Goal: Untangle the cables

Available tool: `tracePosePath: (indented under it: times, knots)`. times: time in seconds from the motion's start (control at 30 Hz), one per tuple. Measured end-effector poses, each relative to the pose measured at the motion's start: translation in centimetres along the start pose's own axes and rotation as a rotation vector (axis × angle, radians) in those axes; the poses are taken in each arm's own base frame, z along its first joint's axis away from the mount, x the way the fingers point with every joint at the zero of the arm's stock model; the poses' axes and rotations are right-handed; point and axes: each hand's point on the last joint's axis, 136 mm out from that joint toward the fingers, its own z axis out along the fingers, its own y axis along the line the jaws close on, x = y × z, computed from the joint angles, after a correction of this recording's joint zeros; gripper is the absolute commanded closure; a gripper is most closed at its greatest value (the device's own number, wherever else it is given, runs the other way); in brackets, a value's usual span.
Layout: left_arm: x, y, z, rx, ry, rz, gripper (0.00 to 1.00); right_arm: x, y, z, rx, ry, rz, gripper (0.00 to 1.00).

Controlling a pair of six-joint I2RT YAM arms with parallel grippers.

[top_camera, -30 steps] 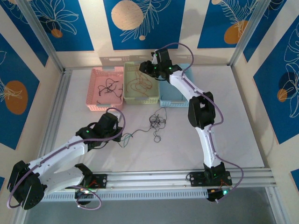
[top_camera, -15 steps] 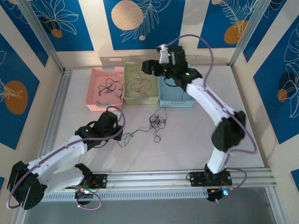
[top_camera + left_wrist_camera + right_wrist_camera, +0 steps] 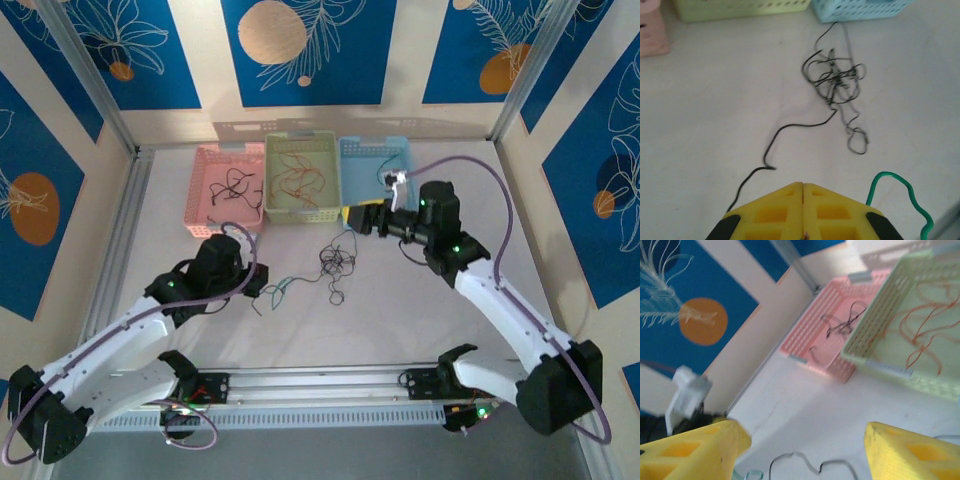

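Observation:
A tangle of thin black and grey cables (image 3: 337, 262) (image 3: 835, 80) lies mid-table. One black strand (image 3: 775, 145) trails from it toward my left gripper (image 3: 258, 285) (image 3: 803, 186), which is shut. A green cable (image 3: 277, 291) (image 3: 892, 175) curls out beside its right finger; whether it is pinched I cannot tell. My right gripper (image 3: 352, 217) (image 3: 804, 435) hangs open high by the front of the blue basket, nothing between its fingers. A dark strand (image 3: 810, 462) lies on the table below it.
Three baskets line the back: pink (image 3: 200, 205) (image 3: 805, 337) holding black cables, pale green (image 3: 300, 212) (image 3: 875, 325) holding orange-red cables (image 3: 920, 335), and blue (image 3: 375, 150). Walls and aluminium posts bound the table. An aluminium rail (image 3: 330, 380) crosses the front.
My right arm has swung up and forward from above the green basket, its gripper now high by the front of the blue basket. The left arm has shifted slightly, still shut.

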Motion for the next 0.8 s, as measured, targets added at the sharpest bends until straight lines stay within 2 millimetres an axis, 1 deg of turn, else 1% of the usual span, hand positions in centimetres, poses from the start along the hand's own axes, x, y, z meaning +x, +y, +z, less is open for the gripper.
tracePosePath:
  times: [0.17, 0.23, 0.33, 0.43, 0.53, 0.6, 0.7, 0.8]
  knots:
    - [-1.1, -2.5, -1.2, 0.131, -0.045, -0.014, 1.00, 2.8, 3.0, -1.9, -0.113, 0.026, -0.036, 0.39]
    - [-1.5, -3.4, -1.5, 0.176, -0.057, -0.021, 1.00, 4.1, 4.1, -2.1, -0.157, 0.053, -0.042, 0.39]
    - [-2.1, -4.3, -2.0, 0.223, -0.078, -0.037, 1.00, 6.3, 5.1, -1.7, -0.201, 0.115, -0.030, 0.38]
    - [-2.3, -4.4, -2.1, 0.229, -0.087, -0.058, 1.00, 8.1, 6.7, -1.4, -0.250, 0.170, -0.037, 0.36]
    - [-2.5, -4.3, -1.7, 0.220, -0.078, -0.070, 1.00, 9.4, 8.3, -1.3, -0.289, 0.204, -0.055, 0.35]
    - [-2.5, -4.2, -1.3, 0.208, -0.067, -0.077, 1.00, 10.1, 9.1, -1.2, -0.309, 0.224, -0.062, 0.36]
    - [-2.4, -4.0, -0.8, 0.194, -0.051, -0.084, 1.00, 10.6, 9.9, -0.5, -0.320, 0.253, -0.061, 0.38]
    - [-2.3, -4.0, -0.7, 0.191, -0.047, -0.089, 1.00, 10.7, 10.5, 0.6, -0.313, 0.272, -0.060, 0.38]
